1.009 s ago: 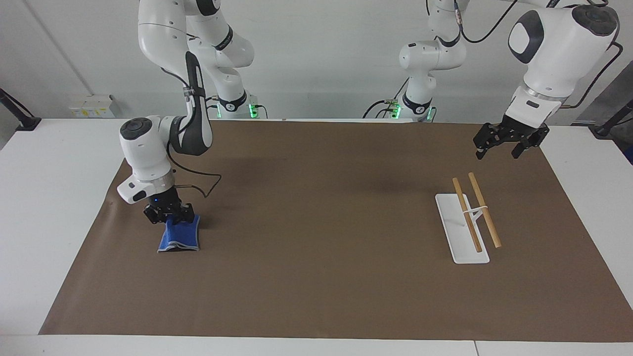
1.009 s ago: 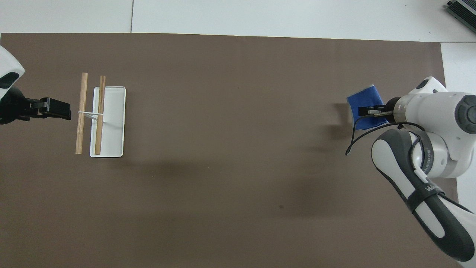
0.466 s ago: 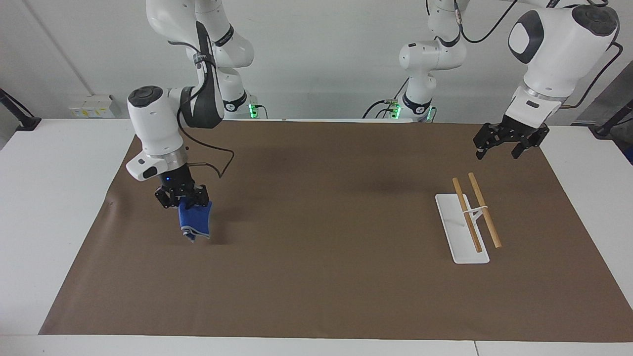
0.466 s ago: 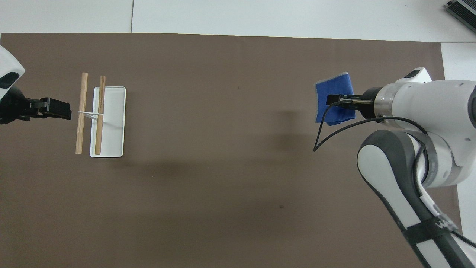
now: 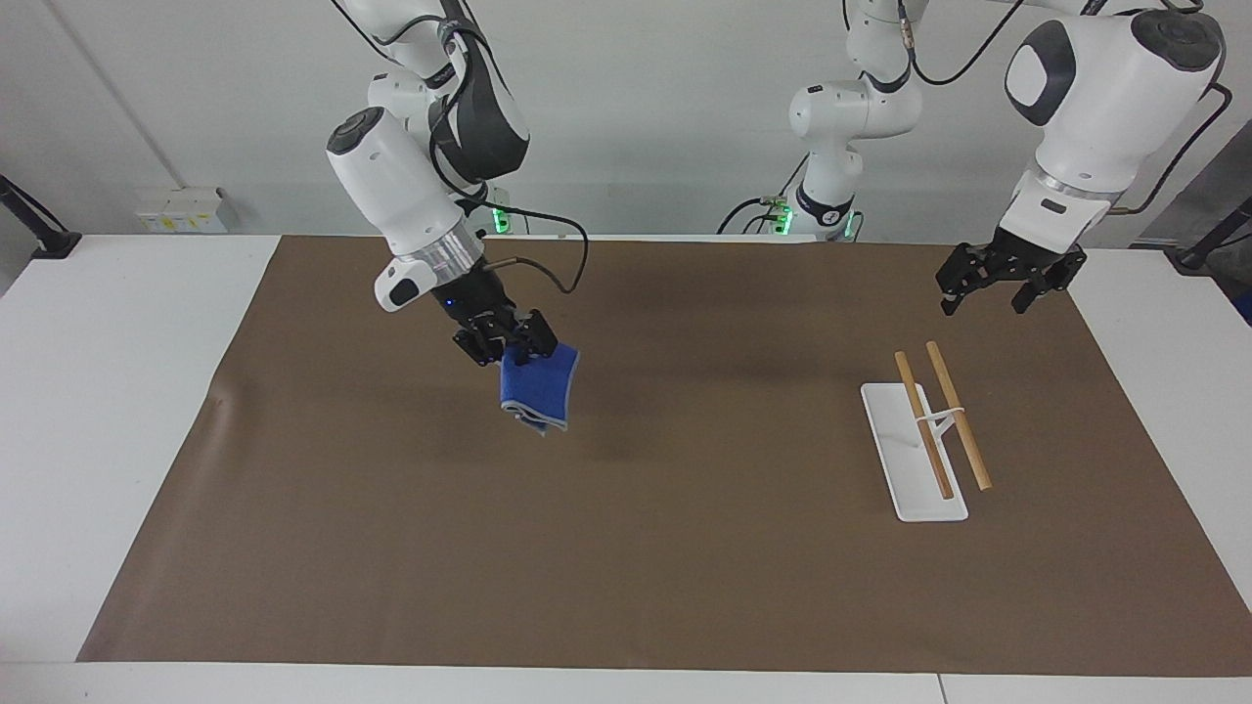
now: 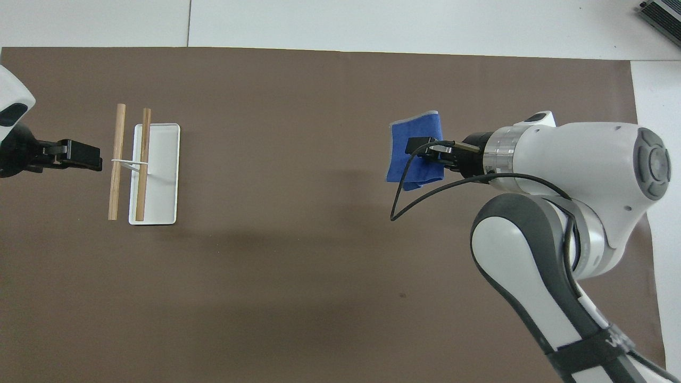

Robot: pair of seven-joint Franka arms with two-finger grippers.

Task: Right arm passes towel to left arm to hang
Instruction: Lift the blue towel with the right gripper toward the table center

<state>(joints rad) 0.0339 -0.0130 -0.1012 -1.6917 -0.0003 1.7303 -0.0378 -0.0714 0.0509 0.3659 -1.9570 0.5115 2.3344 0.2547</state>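
Towel (image 5: 535,392) dangles pinched in right gripper (image 5: 507,347) over the surface for handoff; left gripper (image 5: 998,279) waits spread above the rack (image 5: 929,430).

A: Right gripper (image 5: 511,354)?
B: Raised over the mat (image 5: 685,548), tilted, fingertips clamped on the towel (image 5: 536,391).
A: Left gripper (image 5: 1007,284)?
B: Raised over the mat's edge, jaws apart, arm waiting.
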